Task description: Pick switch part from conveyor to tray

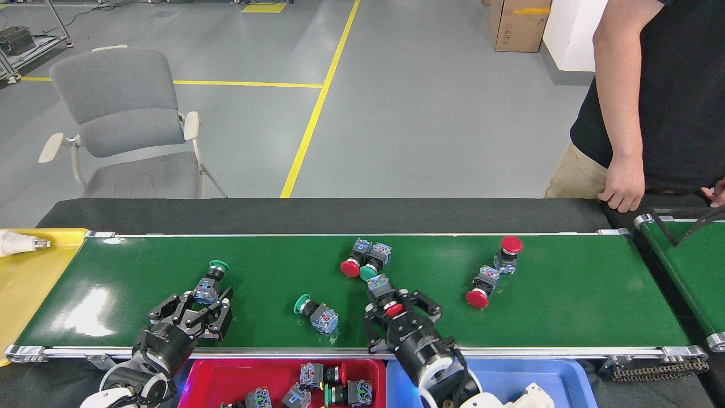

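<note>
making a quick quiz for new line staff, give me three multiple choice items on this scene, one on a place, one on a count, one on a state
1. Where is the red tray?
A. on the belt
B. below the conveyor's near rail
C. on the chair

2. How many red-capped switch parts lie on the conveyor, counting the one at the right gripper?
A. two
B. four
C. six

3. How does the right gripper stand?
A. fingers around a red-capped switch part
B. wide open above the blue tray
C. out of view

Answers:
1 B, the red tray sits under the near rail.
2 B, red caps show at the middle pair, at the gripper, and two on the right.
3 A, its fingers flank the red cap.
</note>
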You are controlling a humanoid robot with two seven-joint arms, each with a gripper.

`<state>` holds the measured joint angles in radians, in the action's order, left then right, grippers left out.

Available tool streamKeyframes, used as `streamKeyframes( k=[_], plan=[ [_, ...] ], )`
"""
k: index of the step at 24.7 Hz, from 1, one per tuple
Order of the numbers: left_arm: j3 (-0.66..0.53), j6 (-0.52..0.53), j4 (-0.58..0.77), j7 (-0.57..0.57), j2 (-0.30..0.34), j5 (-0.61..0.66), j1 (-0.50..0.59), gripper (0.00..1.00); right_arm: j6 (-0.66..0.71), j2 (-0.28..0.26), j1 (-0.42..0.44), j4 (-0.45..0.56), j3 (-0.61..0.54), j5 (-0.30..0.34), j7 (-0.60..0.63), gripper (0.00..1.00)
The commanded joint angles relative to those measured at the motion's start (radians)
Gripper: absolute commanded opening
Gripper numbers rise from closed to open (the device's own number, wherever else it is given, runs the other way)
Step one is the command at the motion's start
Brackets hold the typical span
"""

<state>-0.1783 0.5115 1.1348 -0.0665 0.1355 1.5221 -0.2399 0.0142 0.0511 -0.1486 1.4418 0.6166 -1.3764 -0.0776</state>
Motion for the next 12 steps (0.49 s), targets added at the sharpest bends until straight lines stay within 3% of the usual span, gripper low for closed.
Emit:
streamKeyframes(
  k=[1,2,3,6,7,10,12],
  plan=[
    [0.005,0.004,0.013,0.097,0.006,-0.005,-0.01,0.07,0.02,-0.022,0.021,0.066,0.069,-0.003,0.007,0.3],
    [0.007,0.01,0.019,0.128,0.007,-0.002,-0.004,0.05,0.016,-0.027,0.034,0.075,0.101,-0.004,0.009,0.75],
    [0.011,0.032,0.036,0.14,0.009,-0.002,0.01,0.05,0.015,-0.025,0.041,0.077,0.124,-0.004,0.01,0.99],
    [0.022,0.237,0.186,0.139,0.007,-0.01,0.108,0.09,0.016,-0.028,0.046,0.083,0.15,-0.004,0.01,0.99],
    [0.013,0.274,0.252,0.139,0.007,-0.016,0.168,0.16,0.018,-0.03,0.046,0.086,0.149,-0.004,0.01,0.99],
    [0.007,0.274,0.365,0.139,0.007,-0.033,0.286,0.32,0.016,-0.03,0.05,0.12,0.144,-0.003,0.01,0.99],
    [-0.001,0.274,0.398,0.139,0.01,-0.04,0.315,0.52,0.009,-0.042,0.063,0.17,0.129,0.0,0.01,0.99]
  ],
)
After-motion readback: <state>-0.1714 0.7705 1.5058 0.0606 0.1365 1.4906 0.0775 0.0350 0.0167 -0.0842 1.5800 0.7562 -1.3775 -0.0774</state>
